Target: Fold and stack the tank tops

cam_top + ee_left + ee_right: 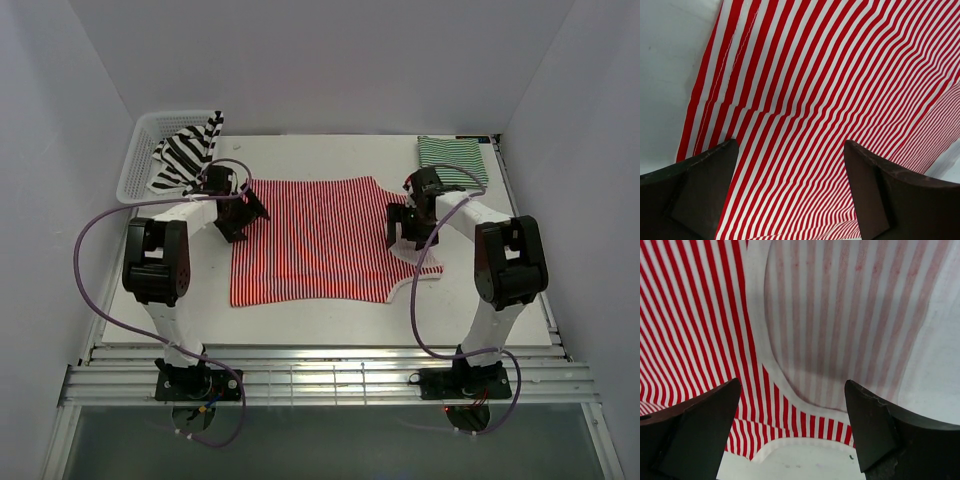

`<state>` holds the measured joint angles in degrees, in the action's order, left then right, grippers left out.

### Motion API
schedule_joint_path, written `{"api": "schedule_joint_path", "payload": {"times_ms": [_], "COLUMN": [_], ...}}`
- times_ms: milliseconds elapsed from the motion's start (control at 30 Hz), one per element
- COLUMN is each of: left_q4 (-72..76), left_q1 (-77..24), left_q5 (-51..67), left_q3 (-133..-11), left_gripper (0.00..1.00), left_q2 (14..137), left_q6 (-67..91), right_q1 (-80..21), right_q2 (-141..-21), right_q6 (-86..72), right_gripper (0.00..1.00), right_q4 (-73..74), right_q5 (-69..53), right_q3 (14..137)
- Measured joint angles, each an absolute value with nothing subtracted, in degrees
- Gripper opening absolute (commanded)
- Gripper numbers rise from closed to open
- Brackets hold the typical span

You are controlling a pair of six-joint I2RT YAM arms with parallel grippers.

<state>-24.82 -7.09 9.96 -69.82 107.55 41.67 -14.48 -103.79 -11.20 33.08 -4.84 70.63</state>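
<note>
- Over the hem of the red top (315,240), my left claw (243,213) hangs spread and empty; my right claw (408,225), spread too, hangs over its neckline.
- Red top lies flat, unfolded; the green top (452,160) sits folded beyond its neckline end.
- Next, I reckon: pinch both edges, then fold.

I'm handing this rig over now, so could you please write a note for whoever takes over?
Left pincer: open, empty, above the left edge of the red-and-white thin-striped cloth tank top, spread flat.
Right pincer: open, empty, above its neckline end.
Green-and-white thin-striped tank top: folded, far right corner.
Black-and-white broad-striped tank top: unfolded in the white plastic mesh basket, far left.
Done: green one folded. Left: fold the other two, stack all three.
</note>
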Motion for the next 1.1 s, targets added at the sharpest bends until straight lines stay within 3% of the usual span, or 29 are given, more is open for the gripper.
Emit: {"api": "schedule_joint_path", "payload": {"times_ms": [400, 633, 800, 967, 1100], "left_q4": [-24.0, -25.9, -29.8, -35.0, -39.1], "left_q1": [-7.2, -7.4, -7.6, -7.6, -7.6], "left_q5": [10.1, 10.0, 7.6, 4.1, 1.6], "left_q3": [-79.2, -80.2, -72.9, -60.0, -50.0], "left_gripper": [0.98, 0.98, 0.98, 0.98, 0.98], "left_q2": [115.0, 114.3, 102.0, 81.7, 73.1], "left_q6": [40.8, 39.2, 40.7, 43.4, 45.1], "right_q1": [-10.9, -10.7, -12.8, -16.7, -18.6], "right_q2": [-110.8, -109.0, -93.9, -75.4, -70.3], "right_q6": [-13.2, -11.1, -10.1, -10.4, -11.7], "right_gripper": [0.90, 0.90, 0.90, 0.90, 0.90], "right_q4": [29.8, 30.0, 29.3, 27.4, 28.8], "right_q5": [-5.8, -6.2, -5.0, -5.1, -5.8], "right_q3": [76.2, 76.7, 71.9, 60.0, 50.8]}}
